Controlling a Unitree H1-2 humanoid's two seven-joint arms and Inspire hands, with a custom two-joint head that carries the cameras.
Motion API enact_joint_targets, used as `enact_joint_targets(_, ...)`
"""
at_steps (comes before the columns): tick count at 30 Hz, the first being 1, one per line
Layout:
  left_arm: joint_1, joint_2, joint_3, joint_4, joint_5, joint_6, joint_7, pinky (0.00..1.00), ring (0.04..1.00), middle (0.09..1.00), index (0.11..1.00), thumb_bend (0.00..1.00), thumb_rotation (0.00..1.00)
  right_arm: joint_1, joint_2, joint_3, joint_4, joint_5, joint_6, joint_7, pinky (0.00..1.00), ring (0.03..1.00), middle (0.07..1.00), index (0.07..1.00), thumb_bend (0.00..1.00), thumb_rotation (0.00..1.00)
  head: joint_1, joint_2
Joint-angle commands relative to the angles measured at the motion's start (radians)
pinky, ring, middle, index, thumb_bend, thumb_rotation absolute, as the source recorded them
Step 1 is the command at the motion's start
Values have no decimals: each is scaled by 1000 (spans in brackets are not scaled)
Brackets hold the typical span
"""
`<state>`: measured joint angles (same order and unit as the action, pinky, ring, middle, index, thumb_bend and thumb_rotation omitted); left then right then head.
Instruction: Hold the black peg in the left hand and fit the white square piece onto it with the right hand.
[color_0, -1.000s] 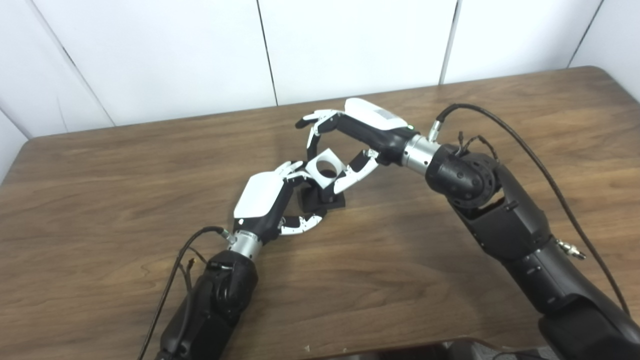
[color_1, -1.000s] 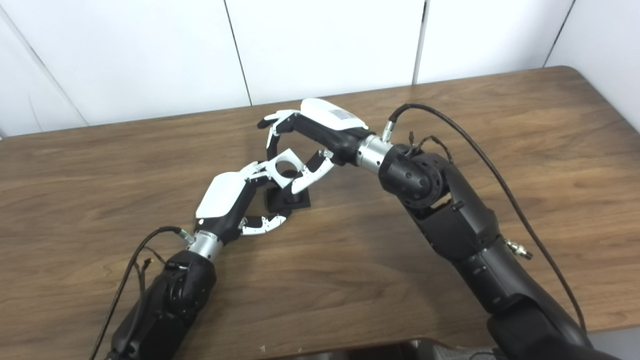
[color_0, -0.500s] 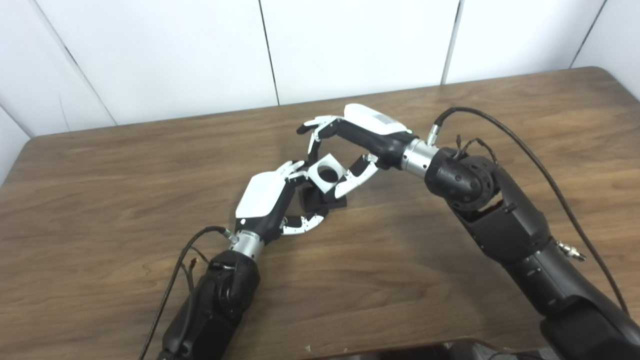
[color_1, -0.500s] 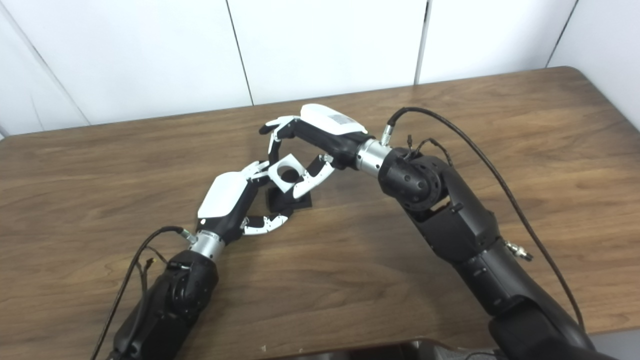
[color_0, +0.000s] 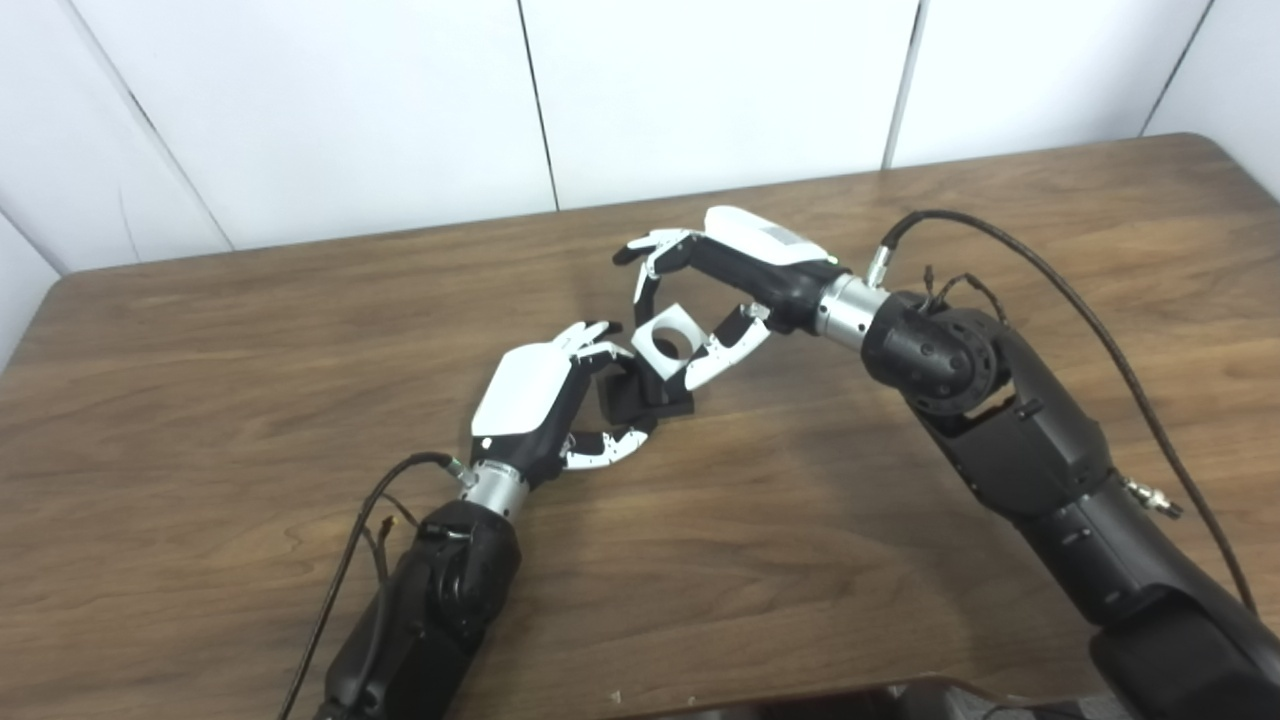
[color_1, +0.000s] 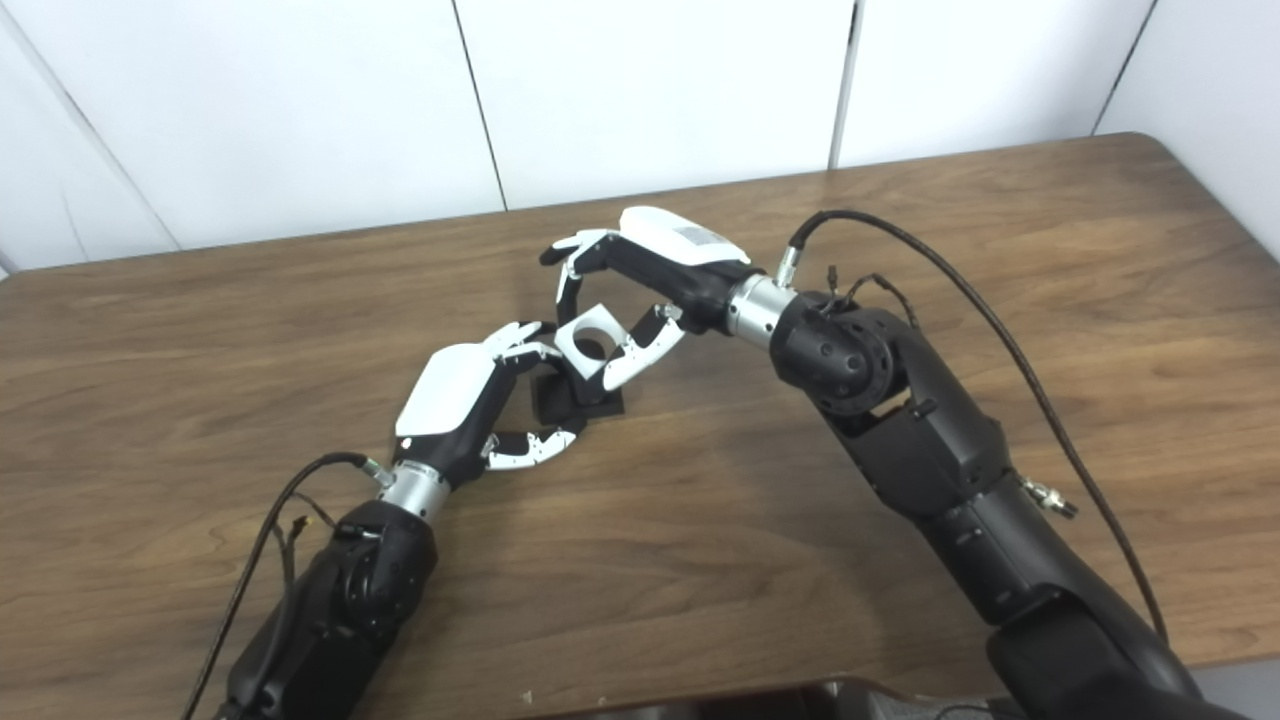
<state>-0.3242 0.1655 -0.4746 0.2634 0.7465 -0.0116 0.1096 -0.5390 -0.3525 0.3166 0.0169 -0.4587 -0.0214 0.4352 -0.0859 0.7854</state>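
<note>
The black peg (color_0: 640, 392) stands on its square base on the wooden table (color_0: 200, 330), near the middle. My left hand (color_0: 540, 395) is wrapped around it from the left, with fingers at its top and thumb low at its front. The white square piece (color_0: 668, 340), with a round hole through it, is pinched between the fingers and thumb of my right hand (color_0: 720, 285). It hangs tilted just above and slightly right of the peg's top. Whether the peg's tip enters the hole cannot be made out.
White wall panels (color_0: 700, 90) run behind the table's far edge. Cables (color_0: 1010, 260) loop off both forearms. The table's near edge crosses the bottom of the view.
My right hand has shifted the white piece a little to the right and down toward the peg. The left hand and peg have stayed in place.
</note>
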Motion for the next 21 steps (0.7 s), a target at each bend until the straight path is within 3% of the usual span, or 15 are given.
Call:
enact_joint_targets(1, 44, 12, -32, 33, 17, 44, -84, 829, 925, 903, 630, 722, 278, -52, -3, -15, -8, 5, -25, -18, 817, 913, 866, 493, 521, 162, 0, 3)
enact_joint_targets(11, 39, -1, -40, 38, 21, 48, -80, 829, 927, 903, 630, 723, 291, -51, 13, -2, 32, -4, -29, -26, 863, 903, 864, 493, 521, 161, 2, 5)
enact_joint_targets(21, 35, -7, -42, 39, 29, 50, -75, 816, 923, 898, 631, 722, 295, -60, 41, 16, 47, -22, -23, -29, 796, 903, 867, 492, 520, 163, 4, 6)
